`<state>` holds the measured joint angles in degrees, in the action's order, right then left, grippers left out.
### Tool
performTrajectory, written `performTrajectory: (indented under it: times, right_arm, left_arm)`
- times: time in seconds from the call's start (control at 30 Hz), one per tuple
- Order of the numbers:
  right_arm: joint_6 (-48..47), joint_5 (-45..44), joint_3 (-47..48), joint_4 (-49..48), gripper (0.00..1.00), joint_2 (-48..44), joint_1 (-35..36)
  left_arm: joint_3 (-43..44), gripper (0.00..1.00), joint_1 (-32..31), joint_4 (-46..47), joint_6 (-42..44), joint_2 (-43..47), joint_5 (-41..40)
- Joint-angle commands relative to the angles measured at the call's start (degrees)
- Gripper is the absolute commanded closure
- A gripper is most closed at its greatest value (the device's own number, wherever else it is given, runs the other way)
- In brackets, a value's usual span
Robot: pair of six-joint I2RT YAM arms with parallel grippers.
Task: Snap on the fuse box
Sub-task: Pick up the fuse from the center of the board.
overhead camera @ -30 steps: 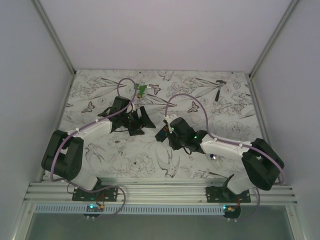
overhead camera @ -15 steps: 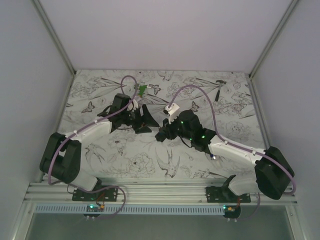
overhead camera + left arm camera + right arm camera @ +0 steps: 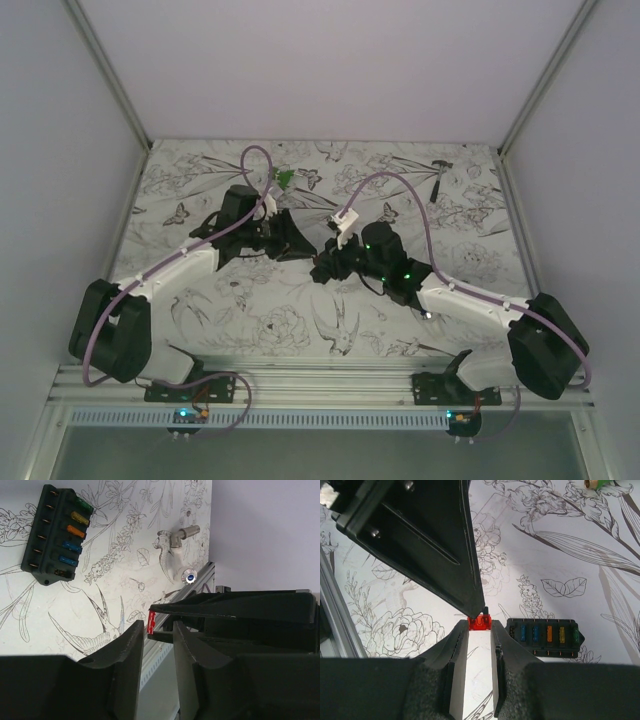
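Right wrist view: my right claw (image 3: 479,630) is clenched on a small red fuse (image 3: 479,623) at its fingertips. The fuse box (image 3: 543,637) lies flat on the flowered table (image 3: 555,565) just past those fingertips, its row of coloured fuses facing up, apart from both claws. My left claw (image 3: 158,632) meets the red fuse tip to tip, its fingers narrowly apart on either side, and I cannot tell whether they grip it.
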<state>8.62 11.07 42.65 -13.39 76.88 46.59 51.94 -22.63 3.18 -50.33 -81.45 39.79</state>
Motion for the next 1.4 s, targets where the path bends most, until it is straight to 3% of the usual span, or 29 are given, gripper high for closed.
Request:
performTrajectory:
  times: [0.0, 0.27, 0.47, 0.57, 0.6, 0.67, 0.8, 0.97, 1.1, 1.37]
  right_arm:
    - [0.8, 1.2, 0.2, -3.8, 0.77, 0.0, -0.7]
    - [1.0, 1.9, 0.8, -4.4, 0.77, 1.1, -0.8]
    - [1.0, 2.3, 0.9, -4.9, 0.77, 1.7, -0.7]
    - [1.4, 2.3, 1.0, -5.3, 0.76, 1.8, -0.9]
    - [1.7, 2.4, 1.0, -5.4, 0.75, 1.8, -0.9]
    - [3.0, 2.6, 1.5, -5.4, 0.62, 1.7, -1.5]
    - [8.3, 6.7, 2.3, -6.1, 0.49, 0.0, -5.0]
    - [19.8, 11.0, 0.4, -13.9, 0.35, -3.8, -10.2]
    - [29.8, 12.4, 0.1, -21.4, 0.35, -3.3, -10.6]
    - [45.1, 14.1, -0.6, -39.1, 0.41, 1.2, -10.8]
  left_arm:
    - [-0.8, 0.69, -0.5, 0.7, -0.1, 0.6, 0.4]
    - [-1.8, 0.81, -0.5, 0.6, 0.0, 1.1, -0.1]
    - [-1.9, 1.00, -0.5, 0.7, -0.1, 1.8, -0.5]
    - [-2.1, 1.00, -0.5, 0.7, 0.0, 2.3, -0.8]
    - [-2.2, 1.00, -0.5, 0.7, 0.0, 2.6, -1.2]
    - [-2.4, 1.00, -0.5, 0.7, 0.1, 3.7, -2.6]
    - [-3.2, 1.00, -0.4, 0.9, 0.0, 7.6, -8.0]
    - [-5.5, 1.00, -1.1, 4.8, -2.1, 15.2, -18.0]
    - [-7.3, 1.00, -3.3, 8.7, -2.9, 20.2, -25.6]
    - [-8.9, 1.00, -6.8, 17.5, -4.9, 24.5, -31.7]
